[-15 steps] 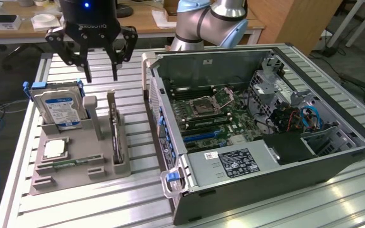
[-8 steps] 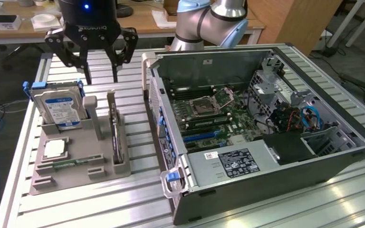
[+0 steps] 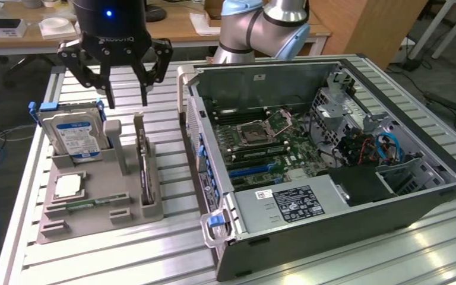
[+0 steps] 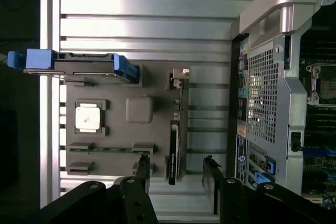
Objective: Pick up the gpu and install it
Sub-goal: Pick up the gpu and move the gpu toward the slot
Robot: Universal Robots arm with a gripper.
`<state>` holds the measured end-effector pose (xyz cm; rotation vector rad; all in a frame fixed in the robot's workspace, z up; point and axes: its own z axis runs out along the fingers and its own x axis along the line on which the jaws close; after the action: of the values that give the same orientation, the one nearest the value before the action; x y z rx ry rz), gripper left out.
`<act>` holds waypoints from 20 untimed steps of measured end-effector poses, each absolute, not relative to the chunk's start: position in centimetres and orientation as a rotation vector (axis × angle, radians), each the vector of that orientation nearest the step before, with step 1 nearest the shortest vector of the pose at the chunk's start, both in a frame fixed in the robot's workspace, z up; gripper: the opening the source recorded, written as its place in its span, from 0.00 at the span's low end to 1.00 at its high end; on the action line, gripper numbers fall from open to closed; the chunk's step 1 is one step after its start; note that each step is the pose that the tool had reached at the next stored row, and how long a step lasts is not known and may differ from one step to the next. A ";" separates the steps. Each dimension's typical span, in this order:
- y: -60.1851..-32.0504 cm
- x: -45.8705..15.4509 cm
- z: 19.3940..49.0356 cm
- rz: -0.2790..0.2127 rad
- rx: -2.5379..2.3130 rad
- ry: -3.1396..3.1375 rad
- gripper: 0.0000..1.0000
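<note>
Open computer case and parts tray on a slatted aluminium counter (image 3: 133, 255). The black fingers (image 3: 106, 89) are spread wide and released, grasping nothing. They hang in the air above the gpu side of the grey parts tray (image 3: 101, 217), clear of everything on it.

The gpu (image 3: 142, 163) stands on its long edge in a narrow slot on the side of the tray nearest the computer case (image 3: 331, 202), on the exterior view's right of the tray. It is a thin dark card, and its silvery bracket end points toward the far end of the tray.

In the wrist view, which looks straight down, the gpu (image 4: 174, 145) runs along the line between the two fingers (image 4: 210, 187), one to each side of it. Neither touches it.

On the exterior view's left of the gpu, a hard drive (image 3: 73, 133) with blue side rails and a blue-white label stands upright in its own slot. Nearer the camera, a square silver processor chip (image 3: 68, 185) lies flat in a recess. Just beside the chip, a green memory stick (image 4: 105, 149) lies in a groove. The computer case lies on its side with the panel off, so the motherboard (image 3: 263, 139) is exposed. The silver-and-blue arm (image 3: 260, 24) rises behind it.
</note>
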<state>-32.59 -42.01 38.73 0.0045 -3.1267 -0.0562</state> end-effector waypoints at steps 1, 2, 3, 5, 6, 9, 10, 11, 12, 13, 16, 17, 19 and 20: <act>-42.0 -32.6 38.6 -0.056 0.004 -3.127 0.53; -42.0 -32.6 38.6 -0.055 0.003 -3.127 0.53; -42.1 -32.6 38.5 -0.055 -0.001 -3.127 0.53; -42.1 -32.6 38.3 -0.054 -0.010 -3.127 0.53; -42.1 -32.6 38.3 -0.053 -0.012 -3.127 0.53; -42.1 -32.6 38.2 -0.052 -0.012 -3.127 0.53; -42.1 -32.6 38.1 -0.051 -0.012 -3.127 0.53; -42.1 -32.6 38.1 -0.051 -0.012 -3.127 0.53; -42.2 -32.6 38.0 -0.050 -0.012 -3.127 0.53; -42.2 -32.6 38.0 -0.050 -0.012 -3.127 0.53; -42.2 -32.6 37.7 -0.049 -0.012 -3.127 0.53; -42.3 -32.6 37.6 -0.049 -0.012 -3.127 0.53; -42.3 -32.6 37.5 -0.049 -0.012 -3.127 0.53; -42.3 -32.6 37.4 -0.049 -0.012 -3.127 0.53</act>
<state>-32.59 -42.30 37.39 -0.0119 -3.1270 -0.0488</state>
